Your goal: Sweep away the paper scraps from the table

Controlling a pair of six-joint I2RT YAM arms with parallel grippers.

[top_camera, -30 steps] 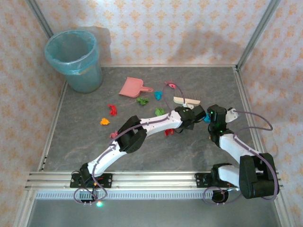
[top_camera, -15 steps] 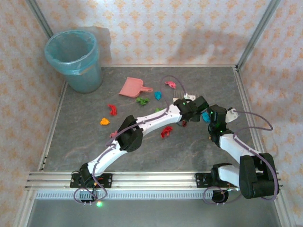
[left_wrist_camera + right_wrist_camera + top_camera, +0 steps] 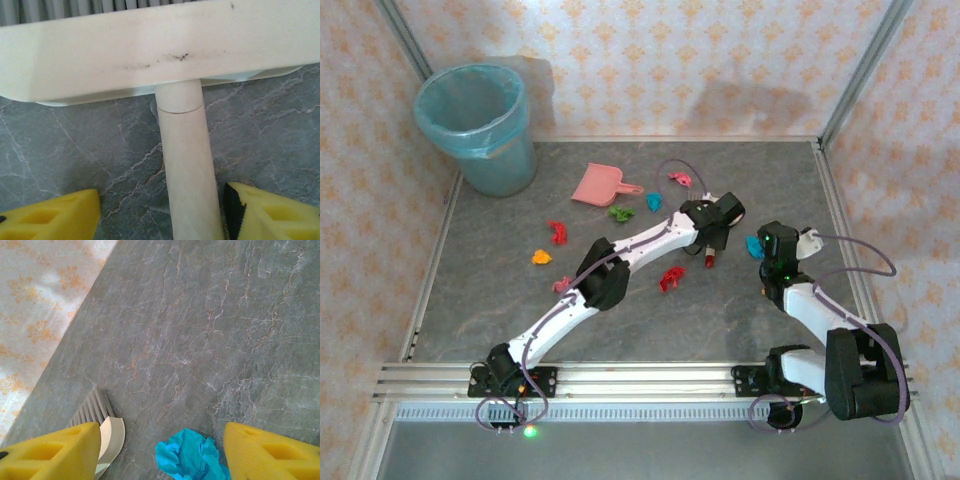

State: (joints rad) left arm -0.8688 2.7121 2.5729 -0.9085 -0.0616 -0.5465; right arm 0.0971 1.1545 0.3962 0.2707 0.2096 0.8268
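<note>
**A:** Across the whole cell floor lies the table [image 3: 650, 320], with rails [image 3: 432, 270] on its left, right and far sides and walls [image 3: 670, 60] behind them. What's on it?

**B:** One bin [image 3: 472, 125] sits in the far left corner. One dustpan [image 3: 597, 186] lies to its right. The left arm crosses the middle from near left to centre.

**A:** And its gripper?

**B:** The left gripper [image 3: 161, 190] is parted over one brush [image 3: 165, 45]. The handle runs between the jaws without being clamped. There is a clear gap on the left side, and the right finger is just beside the handle.

**A:** The other gripper?

**B:** The right gripper [image 3: 161, 426] is spread wide and holds nothing. A blue scrap [image 3: 190, 460] lies on the table between its jaws, and the brush's end is by the left finger.

**A:** How many scraps [image 3: 671, 278] are there?

**B:** I can make out nine: two red, two pink, two blue, one green and two orange. They lie across the middle and far part, some close against the left arm.

**A:** Where is there open room?

**B:** The near strip before the bases is bare, and so is the far right corner.
</note>
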